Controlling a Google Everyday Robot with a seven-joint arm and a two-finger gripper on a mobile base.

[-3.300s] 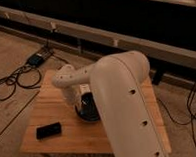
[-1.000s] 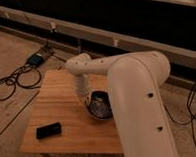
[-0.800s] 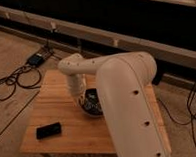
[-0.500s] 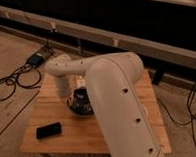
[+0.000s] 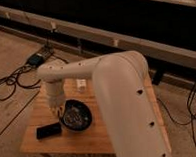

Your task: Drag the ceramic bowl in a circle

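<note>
- Camera view: a small wooden table point(image 5: 88, 141) stands in the lower middle of the frame, on a pale rough floor point(image 5: 9, 43).
- The ceramic bowl point(image 5: 77, 116) is held above the table, a little left of the centre of the frame. It is round, shallow and glossy black, with pale speckles inside.
- The robot arm point(image 5: 120, 91) is thick and white. It fills the lower right of the frame and bends to the left over the table, and its wrist then turns down.
- The gripper point(image 5: 59, 108) is at the end of this wrist, low over the table, at the left rim of the bowl. Its fingers are closed. They pinch the rim.
- A flat black object point(image 5: 48, 130) lies on the table just beside the bowl, to the lower left.
- A small white cup point(image 5: 81, 84) stands on the far part of the table, above the bowl in the frame and apart from it.
- Dark cables point(image 5: 6, 84) lie on the floor at the left, and a black box point(image 5: 36, 59) is near them.
</note>
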